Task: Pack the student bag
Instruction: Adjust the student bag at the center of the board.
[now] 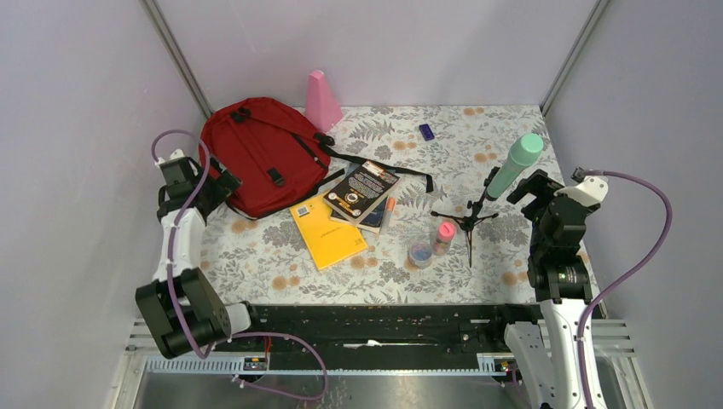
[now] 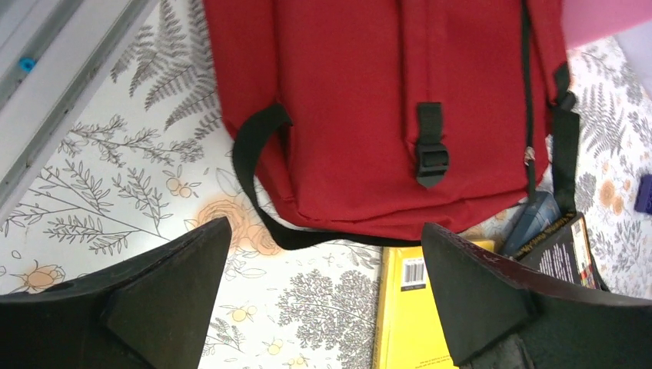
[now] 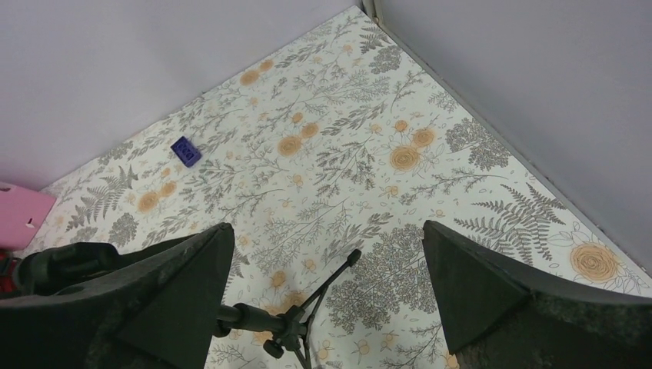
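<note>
Student bag (image 1: 264, 153) lies flat, far left of worktop (image 1: 477, 136), from above; books (image 1: 362, 194) beside it, unpacked, we judge. Left wrist: left tool (image 2: 324, 234) wide open, empty, facing bag. Right wrist: right tool (image 3: 327, 231) wide open, empty, above tripod (image 3: 300, 323).

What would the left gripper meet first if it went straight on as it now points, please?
Probably the student bag, at its near edge by the black strap; depth is unclear. The left gripper is open.
</note>
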Action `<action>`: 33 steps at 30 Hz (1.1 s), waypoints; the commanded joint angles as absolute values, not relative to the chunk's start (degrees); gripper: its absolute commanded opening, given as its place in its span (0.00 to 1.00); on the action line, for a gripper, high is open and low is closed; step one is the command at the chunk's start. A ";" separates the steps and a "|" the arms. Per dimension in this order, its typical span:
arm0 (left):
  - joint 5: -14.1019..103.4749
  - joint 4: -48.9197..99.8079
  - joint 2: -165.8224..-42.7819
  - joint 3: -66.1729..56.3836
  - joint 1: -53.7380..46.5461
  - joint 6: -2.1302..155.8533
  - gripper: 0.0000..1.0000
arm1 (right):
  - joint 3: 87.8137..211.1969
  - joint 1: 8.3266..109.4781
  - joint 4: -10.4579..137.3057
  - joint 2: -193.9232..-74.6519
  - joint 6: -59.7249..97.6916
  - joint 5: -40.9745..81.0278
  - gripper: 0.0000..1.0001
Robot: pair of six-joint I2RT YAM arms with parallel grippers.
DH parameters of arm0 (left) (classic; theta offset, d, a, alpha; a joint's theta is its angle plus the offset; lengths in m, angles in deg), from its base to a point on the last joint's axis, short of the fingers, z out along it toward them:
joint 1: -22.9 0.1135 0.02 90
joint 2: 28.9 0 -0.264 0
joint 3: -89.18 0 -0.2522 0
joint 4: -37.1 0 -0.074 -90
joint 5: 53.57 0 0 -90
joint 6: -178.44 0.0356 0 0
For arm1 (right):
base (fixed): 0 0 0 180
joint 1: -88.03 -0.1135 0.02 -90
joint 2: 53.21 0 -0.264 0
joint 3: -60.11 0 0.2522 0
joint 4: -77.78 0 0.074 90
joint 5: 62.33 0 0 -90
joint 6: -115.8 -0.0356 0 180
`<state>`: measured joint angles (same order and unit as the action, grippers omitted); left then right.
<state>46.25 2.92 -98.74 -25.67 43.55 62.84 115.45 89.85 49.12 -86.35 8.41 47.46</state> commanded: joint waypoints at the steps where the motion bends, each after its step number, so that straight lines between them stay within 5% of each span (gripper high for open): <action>1: 51.18 7.94 -104.23 -25.21 48.47 58.49 0.99 | 119.24 89.87 48.99 -86.41 9.56 47.42 1.00; 19: 55.67 10.46 -122.82 -18.64 49.21 56.23 0.94 | 131.26 89.88 41.00 -84.11 11.00 45.86 1.00; 24: 60.14 13.09 -125.11 -18.35 48.70 55.05 0.72 | 139.26 89.87 36.18 -86.93 12.24 38.71 1.00; 33: 63.14 12.77 -122.18 -17.04 45.18 57.37 0.01 | 152.87 89.92 28.42 -94.38 15.75 32.91 1.00</action>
<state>59.80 10.08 -125.78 -19.81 47.74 55.71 147.67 89.85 32.32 -91.18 13.63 36.88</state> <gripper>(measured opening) 0.114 0.995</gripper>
